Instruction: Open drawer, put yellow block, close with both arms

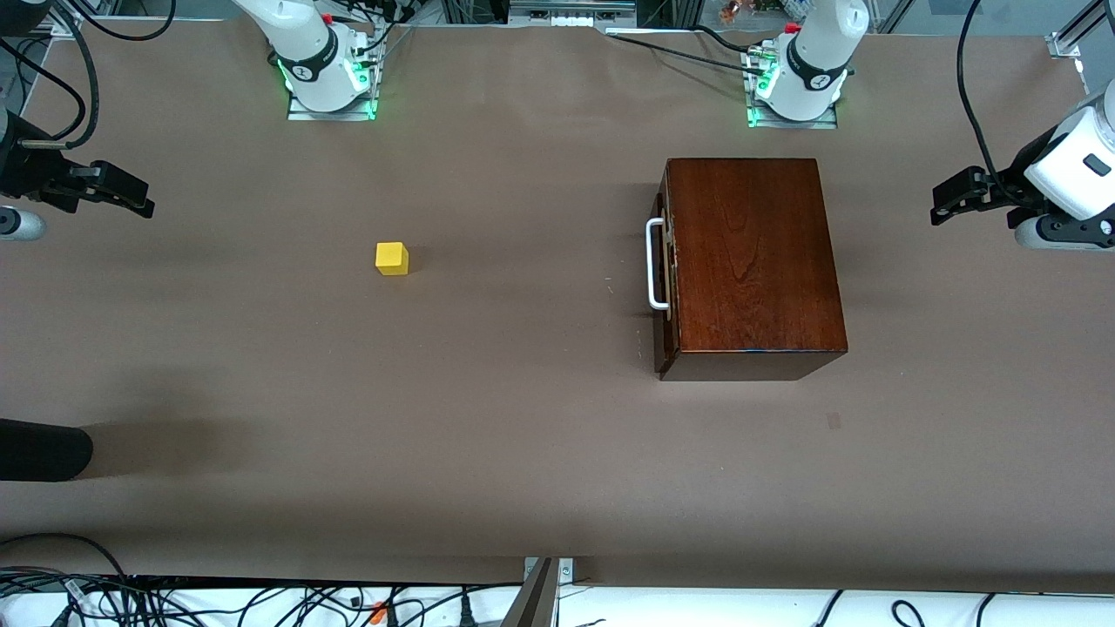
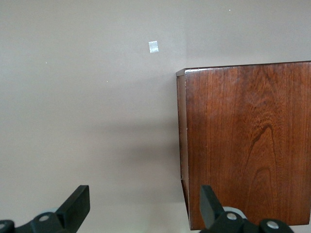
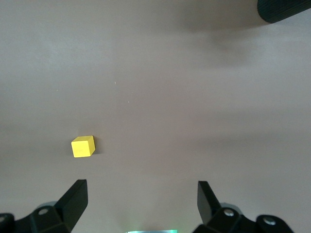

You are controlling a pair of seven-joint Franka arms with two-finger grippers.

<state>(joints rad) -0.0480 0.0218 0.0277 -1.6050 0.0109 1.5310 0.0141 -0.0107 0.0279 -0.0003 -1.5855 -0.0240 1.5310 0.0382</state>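
The reddish-brown wooden box (image 1: 753, 261) stands toward the left arm's end of the table. Its drawer is shut, and the white bar handle (image 1: 655, 264) faces the right arm's end. The yellow block (image 1: 391, 259) sits on the bare table toward the right arm's end. My right gripper (image 1: 131, 196) hangs open and empty over the table edge at its own end. Its wrist view shows the block (image 3: 83, 146) ahead of its open gripper (image 3: 142, 199). My left gripper (image 1: 945, 200) hangs open and empty over the table at its own end. Its wrist view shows the box (image 2: 248, 145) beside its open gripper (image 2: 145, 204).
A black rounded object (image 1: 43, 450) juts in over the table at the right arm's end, nearer to the front camera; it also shows in the right wrist view (image 3: 284, 9). A small pale tape patch (image 1: 834, 421) lies nearer to the camera than the box. Cables run along the table's edges.
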